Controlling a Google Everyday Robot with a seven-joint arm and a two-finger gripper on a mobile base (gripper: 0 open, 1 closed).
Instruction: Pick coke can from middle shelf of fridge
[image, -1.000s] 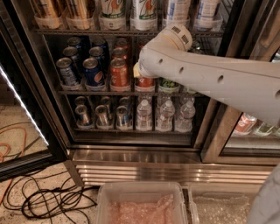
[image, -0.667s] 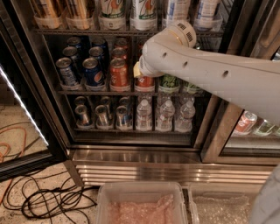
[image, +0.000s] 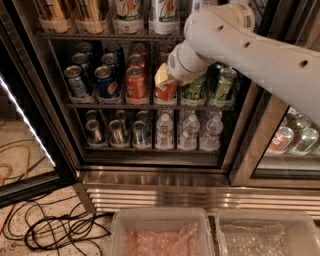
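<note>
One coke can (image: 165, 94) on the middle shelf (image: 100, 105) touches the gripper (image: 164, 79); hold cannot be told.

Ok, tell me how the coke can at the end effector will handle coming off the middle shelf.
The coke can, with the end effector at its top, looks rigid metal, so probably firm under grip. Smooth and round, it may slip or roll if dropped. Neighbours, a red can and green can, stand close and could tip.

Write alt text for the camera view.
White robot arm reaches into the fridge, its pincer at a red coke can on the middle shelf, with blue Pepsi cans left and green cans right. Water bottles stand below.
</note>
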